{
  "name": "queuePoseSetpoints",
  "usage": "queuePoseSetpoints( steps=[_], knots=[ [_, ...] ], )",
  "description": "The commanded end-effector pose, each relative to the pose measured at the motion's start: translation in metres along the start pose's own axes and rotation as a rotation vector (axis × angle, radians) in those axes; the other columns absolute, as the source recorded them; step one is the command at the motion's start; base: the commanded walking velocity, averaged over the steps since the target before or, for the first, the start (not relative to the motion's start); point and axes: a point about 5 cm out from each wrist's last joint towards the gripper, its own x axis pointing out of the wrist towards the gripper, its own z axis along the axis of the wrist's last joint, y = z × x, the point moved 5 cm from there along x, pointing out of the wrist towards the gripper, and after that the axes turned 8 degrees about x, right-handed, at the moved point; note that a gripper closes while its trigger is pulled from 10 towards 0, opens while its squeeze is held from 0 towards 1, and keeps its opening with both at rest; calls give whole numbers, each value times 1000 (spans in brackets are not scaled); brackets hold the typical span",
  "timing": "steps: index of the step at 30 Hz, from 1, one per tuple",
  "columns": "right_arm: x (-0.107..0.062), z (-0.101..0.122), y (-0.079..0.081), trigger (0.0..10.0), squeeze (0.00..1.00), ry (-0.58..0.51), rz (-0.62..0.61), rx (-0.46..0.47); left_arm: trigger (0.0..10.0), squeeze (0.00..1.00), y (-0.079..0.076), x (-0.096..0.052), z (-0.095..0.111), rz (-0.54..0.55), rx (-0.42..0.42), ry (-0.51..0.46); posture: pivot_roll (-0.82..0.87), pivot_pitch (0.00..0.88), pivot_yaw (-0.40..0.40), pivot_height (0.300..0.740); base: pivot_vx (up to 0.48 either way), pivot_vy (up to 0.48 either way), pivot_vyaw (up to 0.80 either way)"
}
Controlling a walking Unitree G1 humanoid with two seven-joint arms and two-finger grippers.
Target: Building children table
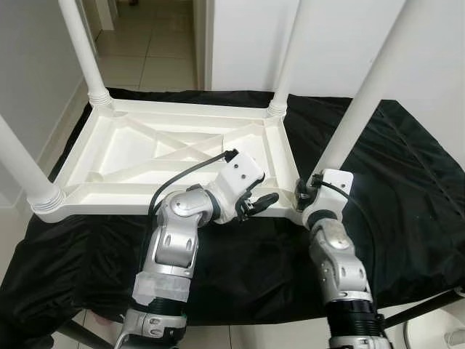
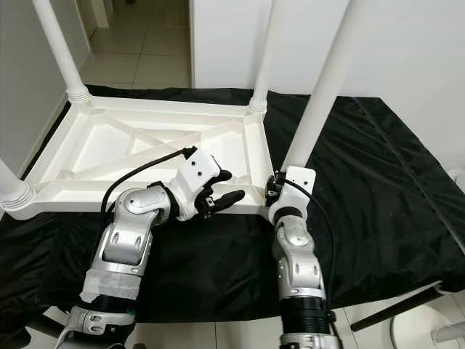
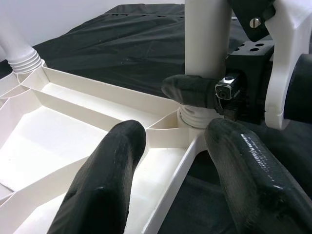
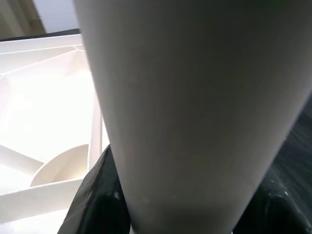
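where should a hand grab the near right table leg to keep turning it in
Low on the near right leg, just above its threaded collar, where the right hand is clamped. The shaft is round, smooth and upright, so come from the side with fingers either side. Gripping low probably keeps it from wobbling in the upturned tabletop.

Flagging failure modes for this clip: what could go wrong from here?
The right gripper is shut on the near-right leg low at its socket; the long leg could lever sideways and jam. The left gripper, open, hovers above the tabletop, which might slide on the loose black cloth.
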Motion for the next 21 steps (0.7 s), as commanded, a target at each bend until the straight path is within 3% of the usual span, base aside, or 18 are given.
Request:
queuePoseSetpoints(
  steps=[1,9,10,17,21],
  knots=[
    [-3,-7,-4,10000,0,42,-34,55,10000,0,23,0,-3,277,-15,34,-28,0,-62,740,0,0,0],
    [-4,-3,-2,10000,0,35,-31,26,10000,0,21,0,-4,275,-14,37,-26,0,-68,740,0,0,0],
    [-5,-3,-1,10000,1000,33,-32,21,10000,0,21,0,-4,274,-14,37,-21,0,-69,740,0,0,0],
    [-7,0,2,10000,1000,20,1,30,10000,0,21,0,-4,273,-11,37,-21,0,-69,740,0,0,0],
    [-7,4,-5,10000,1000,7,54,-12,10000,0,21,0,-4,271,-8,37,-24,0,-63,740,0,0,0]
  ],
)
